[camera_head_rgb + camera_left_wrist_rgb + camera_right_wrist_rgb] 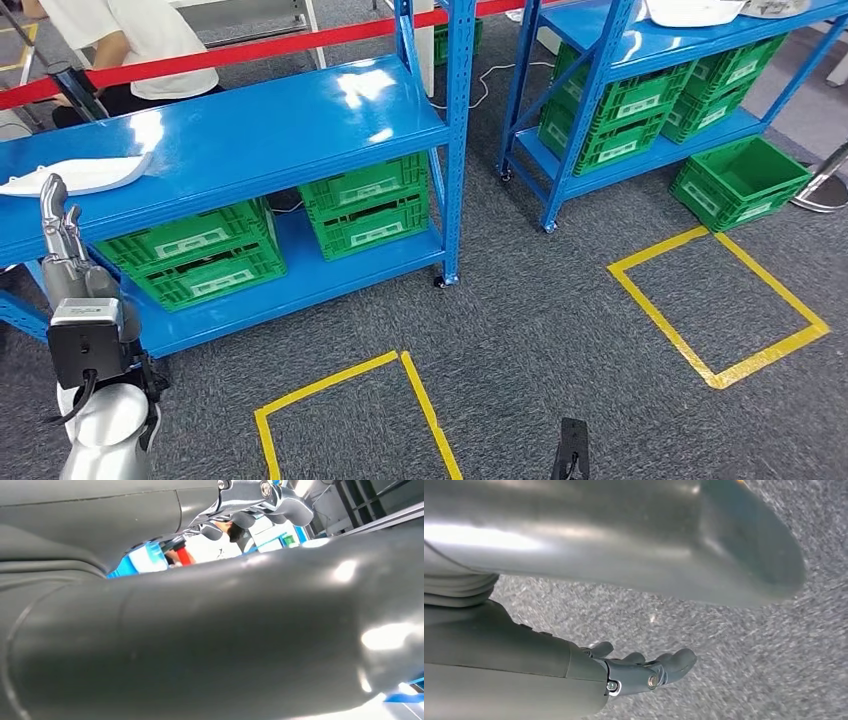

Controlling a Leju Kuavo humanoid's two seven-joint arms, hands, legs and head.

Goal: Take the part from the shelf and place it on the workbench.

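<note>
One white part [75, 176] lies flat on the blue shelf [250, 130], just beyond your raised left hand [60, 225], which holds nothing, fingers apart. It looks thin, light and slick, so pinch its near edge.
</note>
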